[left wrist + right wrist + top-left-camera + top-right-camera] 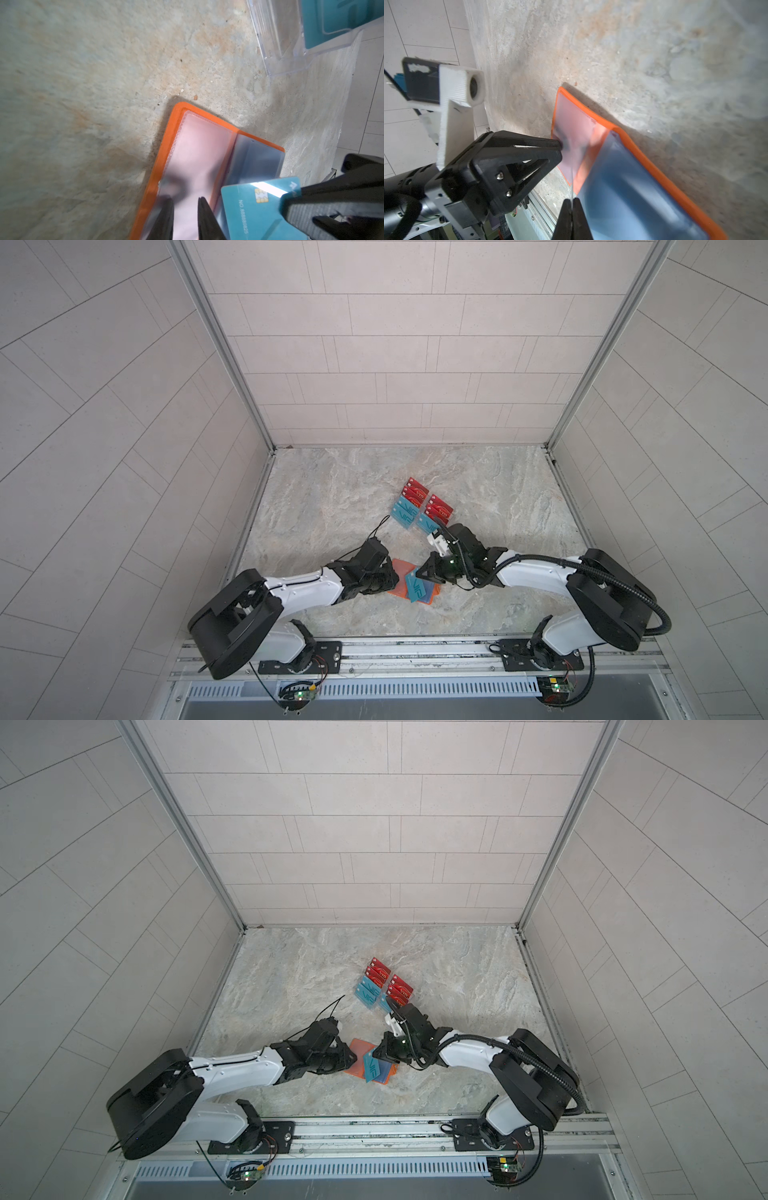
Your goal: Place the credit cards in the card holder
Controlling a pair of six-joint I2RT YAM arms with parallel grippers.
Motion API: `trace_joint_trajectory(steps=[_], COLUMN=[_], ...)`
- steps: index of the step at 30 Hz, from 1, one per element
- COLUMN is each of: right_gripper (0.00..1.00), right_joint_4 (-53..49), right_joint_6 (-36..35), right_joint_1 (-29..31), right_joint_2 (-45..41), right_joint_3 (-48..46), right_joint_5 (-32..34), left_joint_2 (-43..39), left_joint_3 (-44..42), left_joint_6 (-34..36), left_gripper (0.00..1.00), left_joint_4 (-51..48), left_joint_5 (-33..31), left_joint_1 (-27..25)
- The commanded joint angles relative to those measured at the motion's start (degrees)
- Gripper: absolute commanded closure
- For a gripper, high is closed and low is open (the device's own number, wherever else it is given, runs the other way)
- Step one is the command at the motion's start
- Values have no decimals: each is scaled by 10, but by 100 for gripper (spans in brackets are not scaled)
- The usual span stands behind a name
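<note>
The orange card holder lies open on the marble table, clear sleeves up. My left gripper stands narrowly open, its tips down on the left page's sleeve, nothing between the fingers. My right gripper is shut on a teal credit card, held tilted over the holder's middle and right page, which looks blue. In the right wrist view this card shows only as a thin edge. More credit cards, red and teal, stand further back.
The other cards sit in a clear acrylic tiered rack just behind the two grippers, close to the right wrist. Tiled walls close in the table on three sides, and an aluminium rail with both arm bases runs along the front.
</note>
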Motion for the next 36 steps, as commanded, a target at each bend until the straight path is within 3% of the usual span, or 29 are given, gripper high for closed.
trace_joint_trajectory(steps=[1,18,36], right_gripper=[100,100,100], right_joint_4=[20,61,21], right_joint_6=[24,59,56], right_joint_1=[2,-3,-8], right_joint_2=[3,28,19], right_joint_3=[-11,-35,-48], right_joint_5=[11,21,59], left_joint_2=[4,-5,-14], left_joint_3=[-19,-23,-28], left_joint_6=[-2,-3,-5], left_gripper=[74,74,74], left_joint_4=[-31,-31,-30], left_joint_5=[-18,-18,-17], left_joint_1=[-6,-8,-8])
